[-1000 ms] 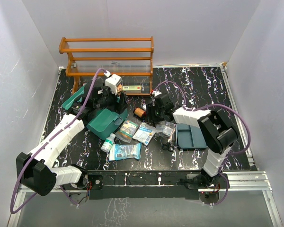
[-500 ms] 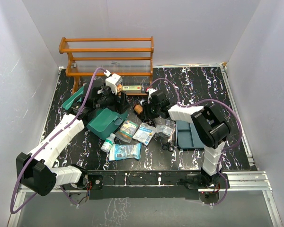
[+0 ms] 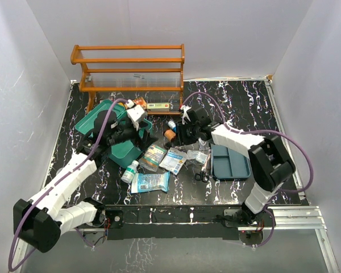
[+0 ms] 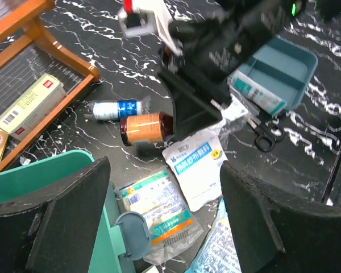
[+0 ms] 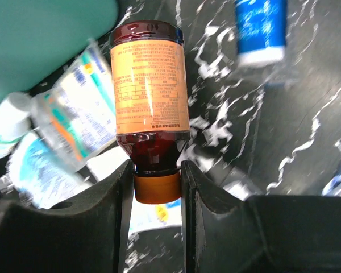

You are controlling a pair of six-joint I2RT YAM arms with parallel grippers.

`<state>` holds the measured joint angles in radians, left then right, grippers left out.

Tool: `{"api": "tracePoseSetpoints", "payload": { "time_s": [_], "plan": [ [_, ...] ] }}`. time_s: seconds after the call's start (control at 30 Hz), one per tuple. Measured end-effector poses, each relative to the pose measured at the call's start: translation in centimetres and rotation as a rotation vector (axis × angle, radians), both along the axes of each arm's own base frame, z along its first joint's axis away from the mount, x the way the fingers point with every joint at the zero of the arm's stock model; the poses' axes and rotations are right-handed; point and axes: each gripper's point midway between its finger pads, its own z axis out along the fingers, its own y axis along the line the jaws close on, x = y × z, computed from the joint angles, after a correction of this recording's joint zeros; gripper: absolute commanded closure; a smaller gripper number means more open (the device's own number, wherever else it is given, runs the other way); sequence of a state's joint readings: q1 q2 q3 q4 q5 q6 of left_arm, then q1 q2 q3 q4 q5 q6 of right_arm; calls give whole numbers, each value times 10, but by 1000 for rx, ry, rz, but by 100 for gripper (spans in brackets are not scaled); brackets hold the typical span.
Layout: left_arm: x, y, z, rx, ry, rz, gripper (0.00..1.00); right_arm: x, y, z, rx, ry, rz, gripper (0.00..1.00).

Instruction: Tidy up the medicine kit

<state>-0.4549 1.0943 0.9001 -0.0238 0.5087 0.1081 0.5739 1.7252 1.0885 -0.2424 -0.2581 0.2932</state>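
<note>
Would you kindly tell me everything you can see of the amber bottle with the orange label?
The amber bottle looks like dark brown glass or plastic, with an orange printed label and an orange cap. It is held tilted above the black marbled table, its cap clasped between the fingers of the right gripper.

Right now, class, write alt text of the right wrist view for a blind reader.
The right gripper clamps the cap end of an orange-labelled brown bottle. Left of it lie packets; upper right, a blue-labelled bottle.
</note>
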Motion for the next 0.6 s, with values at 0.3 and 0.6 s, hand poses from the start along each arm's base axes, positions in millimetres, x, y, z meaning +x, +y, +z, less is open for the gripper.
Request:
{"api": "tracePoseSetpoints", "payload": {
  "time_s": [0.3,0.6],
  "plan": [
    [-17,0,-11,112,-213,-176,12,-63,0,50,124,230,15,96],
    [-54,-19,-41,208,-244,-454,13,-105,13,84,268,428,59,98]
  ]
}}
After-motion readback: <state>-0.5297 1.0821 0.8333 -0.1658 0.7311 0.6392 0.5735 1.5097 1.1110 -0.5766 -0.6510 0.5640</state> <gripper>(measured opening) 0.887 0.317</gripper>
